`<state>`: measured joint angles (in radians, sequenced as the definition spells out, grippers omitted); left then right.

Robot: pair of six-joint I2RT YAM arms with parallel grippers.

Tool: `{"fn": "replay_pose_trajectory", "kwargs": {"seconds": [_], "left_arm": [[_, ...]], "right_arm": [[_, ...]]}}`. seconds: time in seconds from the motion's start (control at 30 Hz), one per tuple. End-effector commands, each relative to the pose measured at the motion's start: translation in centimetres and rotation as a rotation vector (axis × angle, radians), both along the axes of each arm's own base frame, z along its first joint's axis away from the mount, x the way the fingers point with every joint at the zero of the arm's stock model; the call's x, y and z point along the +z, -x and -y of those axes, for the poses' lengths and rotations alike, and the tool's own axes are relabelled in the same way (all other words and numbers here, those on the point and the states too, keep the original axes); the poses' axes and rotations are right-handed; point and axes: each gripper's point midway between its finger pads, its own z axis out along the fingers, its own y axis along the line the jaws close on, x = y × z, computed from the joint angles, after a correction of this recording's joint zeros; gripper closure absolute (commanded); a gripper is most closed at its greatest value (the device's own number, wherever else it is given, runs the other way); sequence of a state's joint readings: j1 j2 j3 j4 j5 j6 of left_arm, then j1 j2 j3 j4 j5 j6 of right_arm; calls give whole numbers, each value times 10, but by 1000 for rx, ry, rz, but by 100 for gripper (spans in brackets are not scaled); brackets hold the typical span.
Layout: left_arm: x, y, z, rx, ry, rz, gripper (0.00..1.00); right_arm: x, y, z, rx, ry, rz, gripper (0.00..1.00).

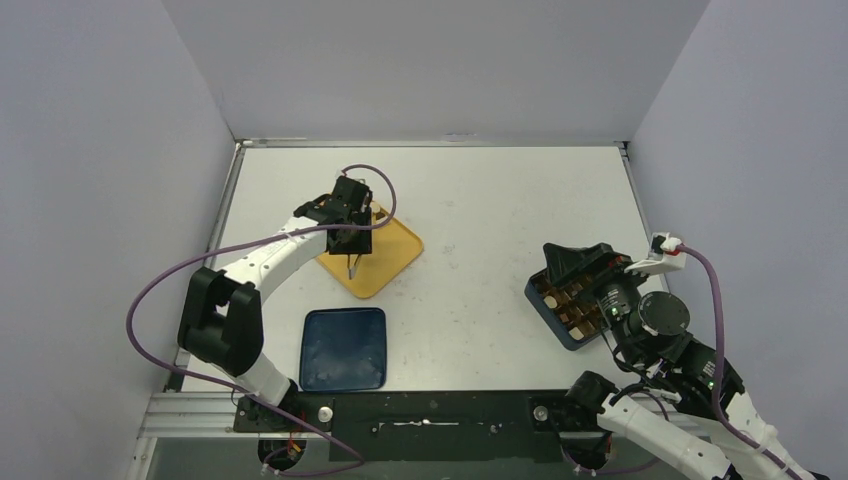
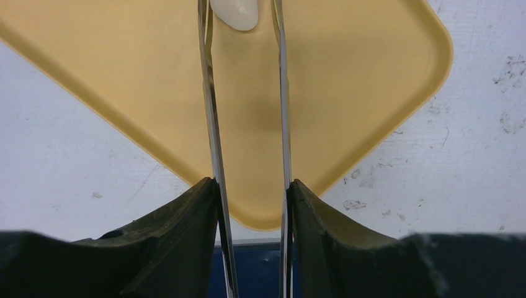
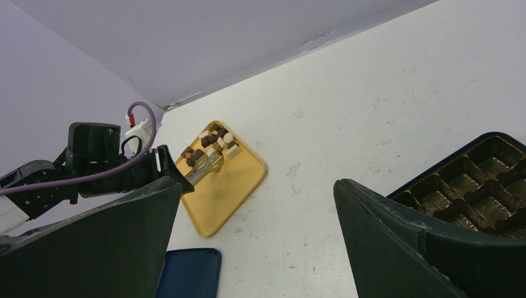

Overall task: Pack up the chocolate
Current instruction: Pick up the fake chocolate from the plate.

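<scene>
While the left gripper [image 2: 251, 205] clamps the tongs [image 2: 211, 124] astride a cream-white chocolate [image 2: 234, 13] and the right gripper [image 3: 257, 183] gapes wide, thin blades may flick it sideways.

Robotics lab test cell: a scuffed white tabletop [image 1: 500, 200] boxed in by plain pale walls [image 1: 430, 60], with two cabled robot arms [image 1: 265, 262] bolted to a metal frame [image 1: 190, 412] at its near edge.
</scene>
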<state>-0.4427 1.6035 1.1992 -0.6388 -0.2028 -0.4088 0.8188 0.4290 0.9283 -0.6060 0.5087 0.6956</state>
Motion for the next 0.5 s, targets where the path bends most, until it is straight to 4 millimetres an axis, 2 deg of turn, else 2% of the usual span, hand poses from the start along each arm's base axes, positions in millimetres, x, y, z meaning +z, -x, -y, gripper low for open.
{"fn": "replay_pose_trajectory", "kwargs": {"seconds": [0.0, 0.23, 0.47], "left_arm": [[3, -9, 4, -3, 32, 23, 60], [15, -6, 2, -3, 36, 32, 69], [37, 0, 4, -38, 70, 75, 72]], "right_arm": [[2, 1, 2, -5, -8, 13, 0], [4, 3, 5, -4, -14, 22, 0], [4, 1, 2, -1, -5, 21, 0]]}}
